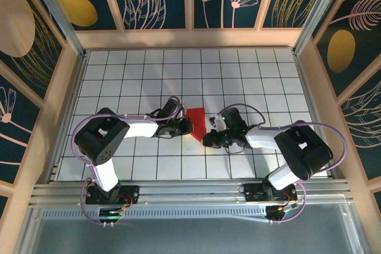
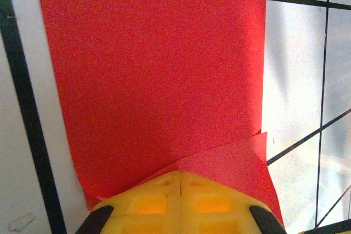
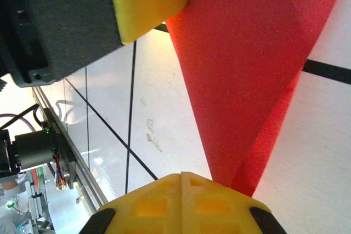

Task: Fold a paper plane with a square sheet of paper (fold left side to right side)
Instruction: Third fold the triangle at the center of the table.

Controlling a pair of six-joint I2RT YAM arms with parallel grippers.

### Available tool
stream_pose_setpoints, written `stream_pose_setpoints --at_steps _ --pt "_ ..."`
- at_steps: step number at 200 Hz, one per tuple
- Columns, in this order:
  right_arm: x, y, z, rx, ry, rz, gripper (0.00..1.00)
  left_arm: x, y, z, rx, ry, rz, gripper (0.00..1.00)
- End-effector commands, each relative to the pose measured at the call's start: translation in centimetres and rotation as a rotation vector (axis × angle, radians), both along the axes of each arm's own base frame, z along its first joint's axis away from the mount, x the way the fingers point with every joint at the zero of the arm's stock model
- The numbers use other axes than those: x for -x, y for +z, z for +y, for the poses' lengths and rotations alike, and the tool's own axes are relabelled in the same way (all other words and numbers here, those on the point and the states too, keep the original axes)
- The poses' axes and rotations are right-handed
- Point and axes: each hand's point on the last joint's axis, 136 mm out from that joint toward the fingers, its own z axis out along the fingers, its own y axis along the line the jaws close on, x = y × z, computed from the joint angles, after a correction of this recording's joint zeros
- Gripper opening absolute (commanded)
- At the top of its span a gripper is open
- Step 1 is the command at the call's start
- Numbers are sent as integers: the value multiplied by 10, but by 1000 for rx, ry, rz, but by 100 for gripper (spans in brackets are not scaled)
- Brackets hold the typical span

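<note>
Thin, floppy square sheet of paper [image 1: 197, 122] — creases easily, hold at edges; left end effector [image 2: 180, 182] and right end effector [image 3: 182, 182] pinch it, fully closed.

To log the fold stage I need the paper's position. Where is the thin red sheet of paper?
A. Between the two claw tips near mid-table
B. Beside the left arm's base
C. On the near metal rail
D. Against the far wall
A: the thin red sheet of paper lies near the middle of the white gridded table, with the shut left claw and the shut right claw at its opposite edges.
</note>
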Motion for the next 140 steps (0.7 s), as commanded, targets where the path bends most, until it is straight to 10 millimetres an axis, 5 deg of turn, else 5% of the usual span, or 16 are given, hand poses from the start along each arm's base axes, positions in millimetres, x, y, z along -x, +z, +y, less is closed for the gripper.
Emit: stream_pose_setpoints --at_steps 1,140 --pt "3 -5 1 3 0 8 0 10 -25 19 -112 9 48 0" --pt "10 -29 -7 63 -19 90 0 8 -16 15 -89 5 29 2"
